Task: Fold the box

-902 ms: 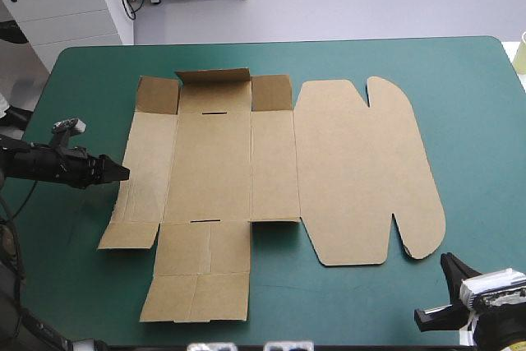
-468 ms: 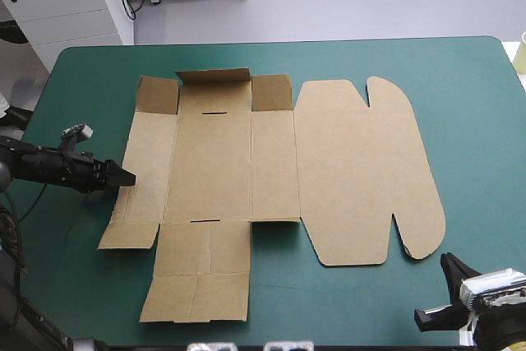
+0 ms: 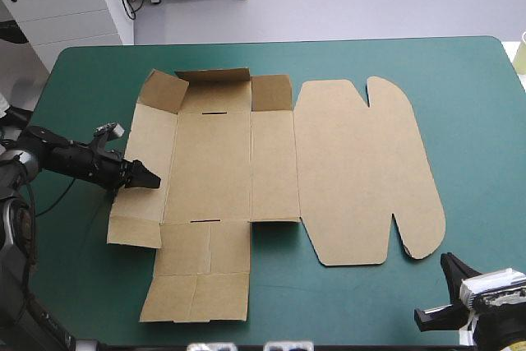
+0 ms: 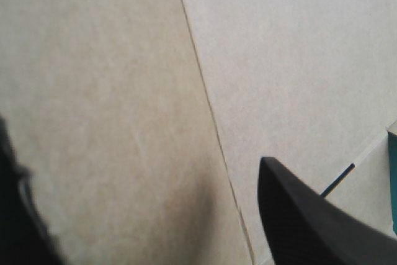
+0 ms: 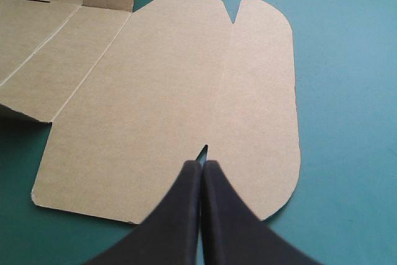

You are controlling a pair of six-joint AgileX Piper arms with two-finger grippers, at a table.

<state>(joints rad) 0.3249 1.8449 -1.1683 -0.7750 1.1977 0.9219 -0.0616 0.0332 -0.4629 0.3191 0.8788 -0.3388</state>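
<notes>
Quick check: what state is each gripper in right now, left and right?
Left gripper: open, fingers apart at the box's left panel.
Right gripper: shut, holding nothing.

Bright, even light falls from above on the bench (image 3: pixel 477 121), and its teal-green cover shows no glare. The brown box (image 3: pixel 353 170) looks matte, with only thin, soft shadows along its edges. Its raised corner flap (image 3: pixel 162 90) at the far left is a shade darker than the flat panels.

In the left wrist view, the panel on one side of the crease is dimmer than the other, and a soft shadow pools between the left jaws. They sit close to the lens and are blurred at the edges.

In the right wrist view the light is even. A dark shadow (image 5: pixel 18 119) lies under a lifted edge of the box, and the right jaws carry a faint sheen.
</notes>
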